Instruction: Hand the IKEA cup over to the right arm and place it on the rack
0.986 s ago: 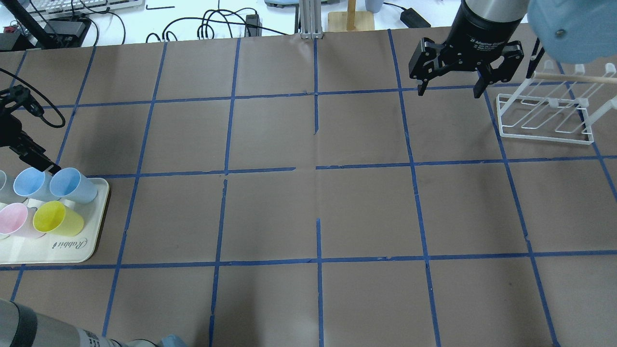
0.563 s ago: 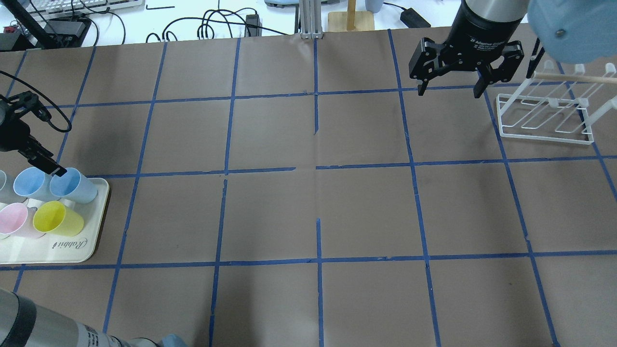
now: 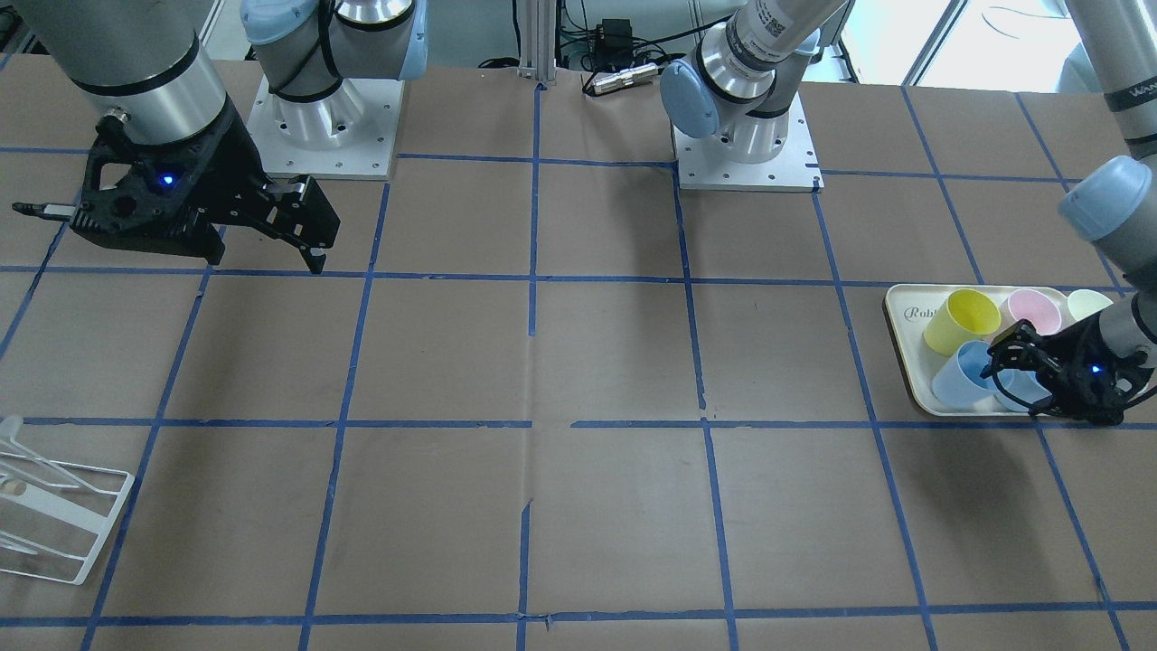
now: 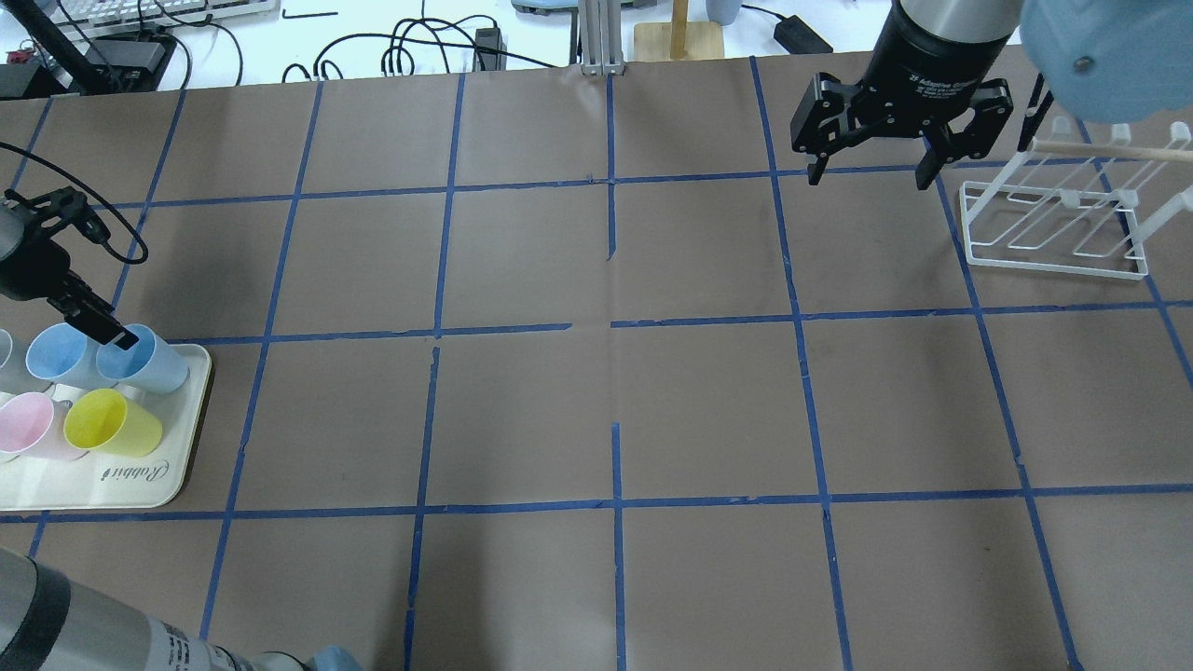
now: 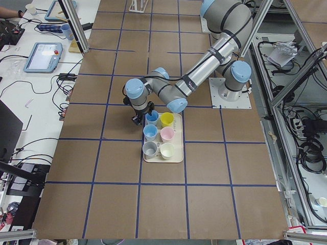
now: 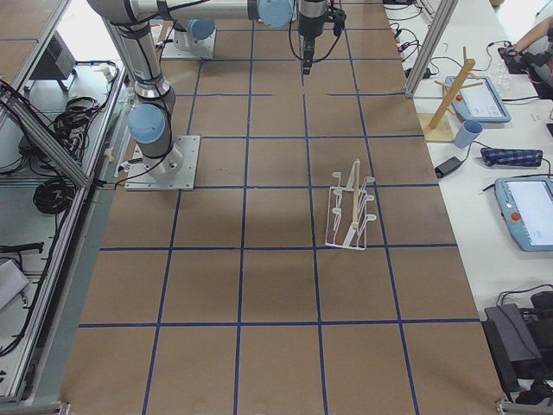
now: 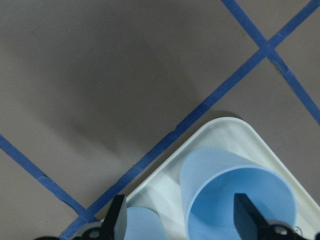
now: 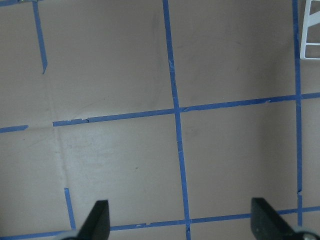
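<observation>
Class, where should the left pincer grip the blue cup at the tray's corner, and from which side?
Its rim wall, from above: the blue cup stands upright, mouth open, with another cup close beside, so one finger inside, one outside probably suits.

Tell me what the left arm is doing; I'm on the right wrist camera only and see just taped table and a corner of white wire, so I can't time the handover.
Observer: The left gripper is open over the tray, its fingers still above the cups, one over the IKEA cup's mouth.
Operator: Lifted yet?
Observer: No, the cup sits on the tray beside a second blue cup.
Operator: And my gripper?
Observer: The right gripper hangs open, holding nothing, beside the rack, which carries no cup.
</observation>
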Available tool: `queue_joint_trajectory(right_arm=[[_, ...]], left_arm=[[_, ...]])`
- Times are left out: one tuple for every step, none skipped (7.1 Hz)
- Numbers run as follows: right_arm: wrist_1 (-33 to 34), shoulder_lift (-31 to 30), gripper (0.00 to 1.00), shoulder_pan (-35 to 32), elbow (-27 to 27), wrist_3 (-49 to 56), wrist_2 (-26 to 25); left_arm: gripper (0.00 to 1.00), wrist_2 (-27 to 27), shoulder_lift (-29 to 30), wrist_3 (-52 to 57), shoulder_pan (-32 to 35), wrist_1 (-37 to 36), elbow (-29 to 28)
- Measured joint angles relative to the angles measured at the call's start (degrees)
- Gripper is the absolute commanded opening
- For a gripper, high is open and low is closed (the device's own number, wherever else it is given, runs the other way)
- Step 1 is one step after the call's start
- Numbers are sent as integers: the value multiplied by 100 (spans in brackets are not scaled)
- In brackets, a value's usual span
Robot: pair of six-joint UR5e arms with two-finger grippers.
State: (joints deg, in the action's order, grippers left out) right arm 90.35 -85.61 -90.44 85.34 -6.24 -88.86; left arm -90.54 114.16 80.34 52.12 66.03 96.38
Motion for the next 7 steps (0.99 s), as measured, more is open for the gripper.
queue_joint_trajectory(right_arm=[[0, 0, 100, 0, 0, 0, 0], [0, 0, 100, 2, 0, 0, 0], [0, 0, 100, 6, 0, 0, 0], [0, 0, 100, 7, 0, 0, 0], [0, 0, 100, 8, 0, 0, 0], [0, 0, 100, 9, 0, 0, 0], [0, 0, 100, 9, 0, 0, 0]], left_arm=[[80, -20, 61, 4, 0, 1, -3], [75, -29, 122, 7, 0, 10, -3], [57, -32, 169, 14, 0, 25, 0], [48, -35, 208, 29, -2, 35, 2], [38, -39, 241, 42, -6, 39, -1], [17, -44, 261, 48, -6, 45, -5], [0, -48, 266, 51, -3, 61, -4]])
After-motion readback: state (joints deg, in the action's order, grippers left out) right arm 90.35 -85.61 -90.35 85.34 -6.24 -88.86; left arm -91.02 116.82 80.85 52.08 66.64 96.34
